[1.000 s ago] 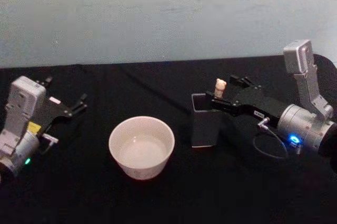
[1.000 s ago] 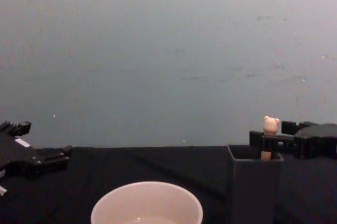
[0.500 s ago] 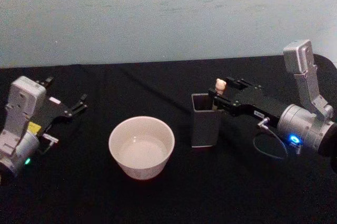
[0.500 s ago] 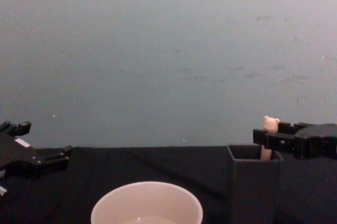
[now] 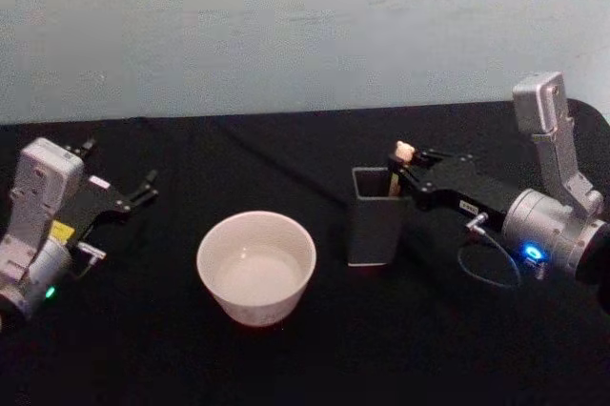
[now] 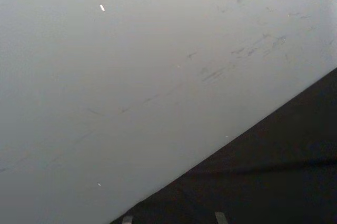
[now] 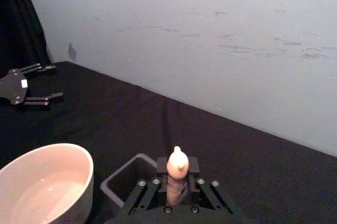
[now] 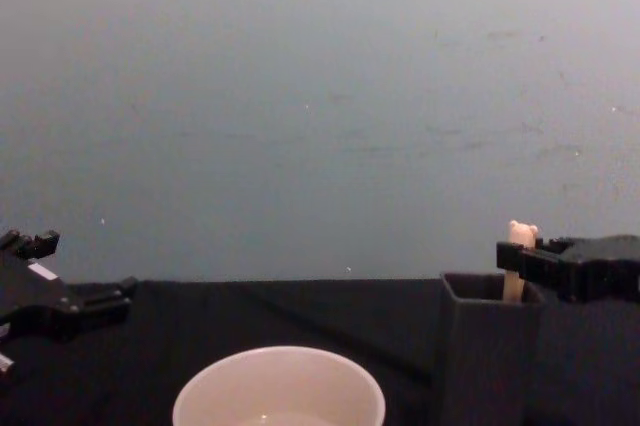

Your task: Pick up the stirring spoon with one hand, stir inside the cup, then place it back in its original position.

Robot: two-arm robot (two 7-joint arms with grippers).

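Note:
The stirring spoon [image 5: 403,151] stands in the dark grey square holder [image 5: 372,230], its beige bear-head handle [image 7: 177,166] sticking up above the rim and leaning right. My right gripper [image 5: 404,177] reaches in from the right over the holder's far right corner, shut on the spoon handle. In the chest view the bear head [image 8: 520,236] peeks above the gripper [image 8: 515,261] and the holder [image 8: 485,356]. The spoon's bowl is hidden inside the holder. The cream-white cup [image 5: 255,273] sits left of the holder. My left gripper [image 5: 138,192] is parked open at the far left.
A black cloth [image 5: 305,358] covers the table, with a pale wall behind. A cable [image 5: 486,268] loops beneath the right wrist. Between cup [image 7: 42,182] and holder [image 7: 124,182] there is a narrow gap.
My right gripper has closed on the spoon handle, tilting the spoon; the holder has shifted a little right with it. The left arm has stayed still.

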